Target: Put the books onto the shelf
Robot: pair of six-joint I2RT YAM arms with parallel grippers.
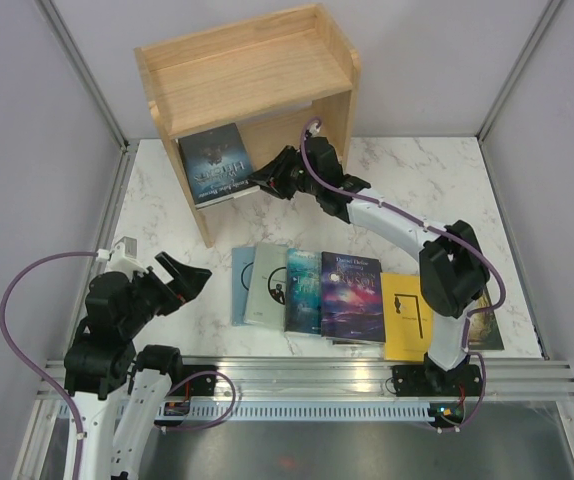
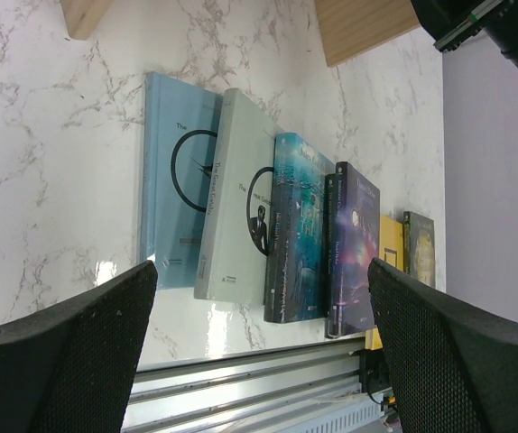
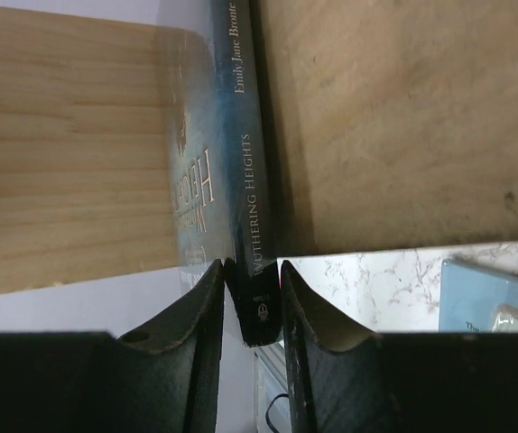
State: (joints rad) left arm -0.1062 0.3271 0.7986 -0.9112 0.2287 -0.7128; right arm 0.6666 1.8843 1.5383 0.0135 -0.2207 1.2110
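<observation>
Dark-blue book (image 1: 215,163) pinched by R gripper (image 3: 252,272) in shelf (image 1: 247,75).

Overhead camera looking down toward the shelf (image 1: 247,75), left wrist low over the same book row (image 2: 241,225), right wrist close on one spine (image 3: 250,207)

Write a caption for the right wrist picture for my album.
Two black fingers pinch the spine of a dark blue book at the wooden shelf.
</observation>
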